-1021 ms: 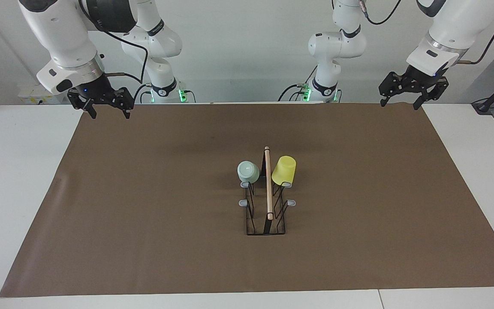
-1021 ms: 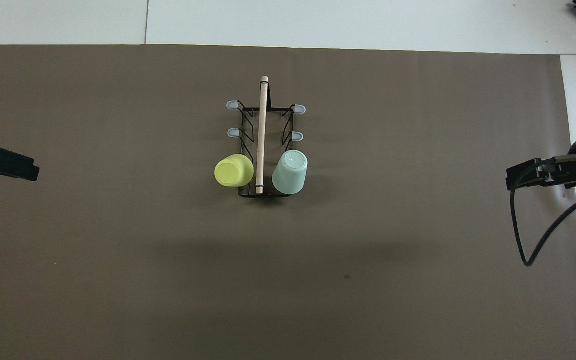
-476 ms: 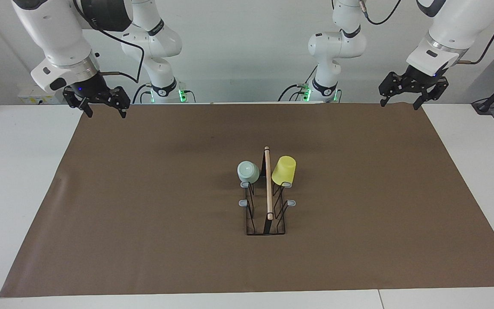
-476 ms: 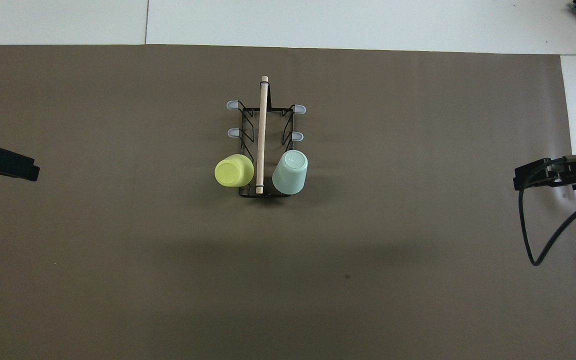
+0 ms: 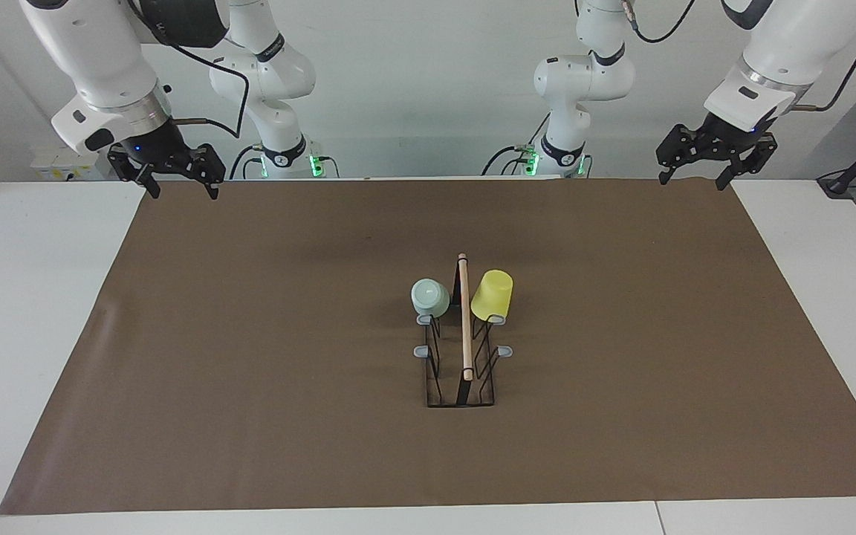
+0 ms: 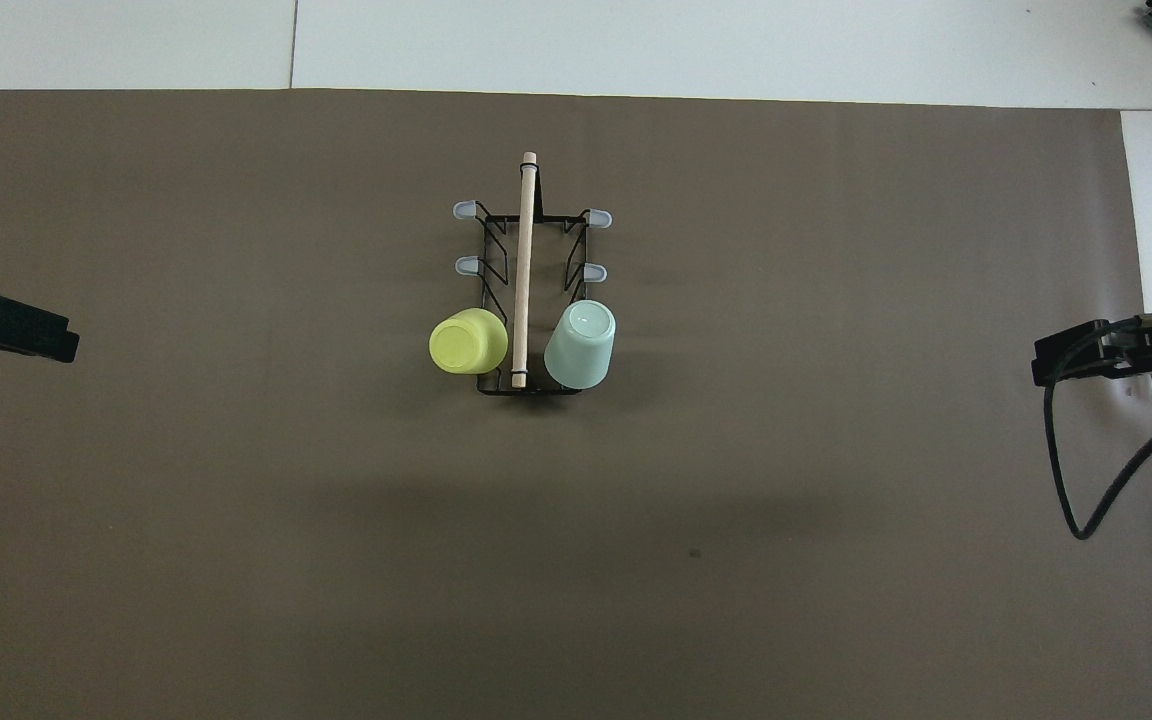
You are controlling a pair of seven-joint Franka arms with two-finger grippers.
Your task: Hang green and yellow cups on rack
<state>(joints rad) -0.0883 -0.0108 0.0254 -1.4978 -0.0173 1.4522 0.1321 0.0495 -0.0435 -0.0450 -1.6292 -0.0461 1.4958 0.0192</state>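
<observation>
The black wire rack (image 5: 461, 386) (image 6: 528, 385) with a wooden rod on top stands mid-mat. A pale green cup (image 5: 429, 297) (image 6: 580, 345) hangs upside down on a prong at the rack's end nearest the robots, on the side toward the right arm. A yellow cup (image 5: 492, 295) (image 6: 467, 341) hangs the same way on the matching prong toward the left arm. My left gripper (image 5: 696, 179) (image 6: 6, 328) hangs open and empty over the middle of the mat's edge at the left arm's end. My right gripper (image 5: 181, 190) is open and empty over the middle of the edge at the right arm's end.
A brown mat (image 5: 250, 371) (image 6: 236, 550) covers most of the white table (image 5: 27, 297). The rack's other grey-tipped prongs (image 5: 421, 351) (image 6: 465, 265) carry nothing. A black cable (image 6: 1086, 490) loops from the right arm's wrist over the mat's edge.
The right gripper has barely moved. The left arm and both cups have stayed still.
</observation>
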